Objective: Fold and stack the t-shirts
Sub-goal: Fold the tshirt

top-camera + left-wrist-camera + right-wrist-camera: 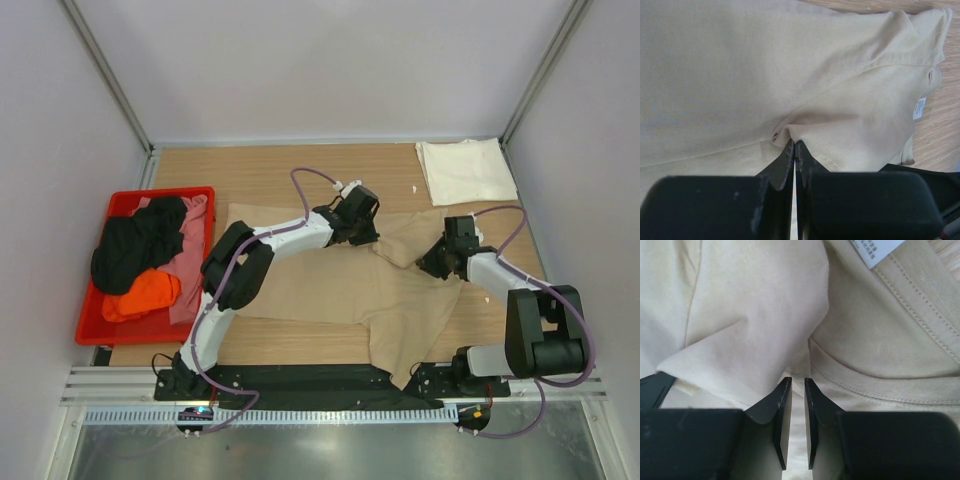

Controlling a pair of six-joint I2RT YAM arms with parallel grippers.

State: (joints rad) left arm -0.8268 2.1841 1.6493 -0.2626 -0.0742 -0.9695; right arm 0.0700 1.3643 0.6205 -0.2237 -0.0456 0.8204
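A tan t-shirt (320, 285) lies spread across the middle of the table, its far right part bunched and folded over. My left gripper (358, 228) is at the left end of the bunched fold. In the left wrist view the left gripper (795, 142) is shut on a small pinch of the tan cloth (740, 75). My right gripper (437, 263) is at the bunched part near the neck. In the right wrist view its jaws (798, 380) stand a narrow slit apart, with a crease of the tan cloth (750, 305) running into them beside the collar (880, 385). A cream-white t-shirt (465, 170) lies folded at the back right.
A red bin (160, 192) at the left holds a black t-shirt (135, 250), a pink one (190, 260) and an orange one (140, 293). Grey walls enclose the table on three sides. A black strip with the arm bases runs along the near edge.
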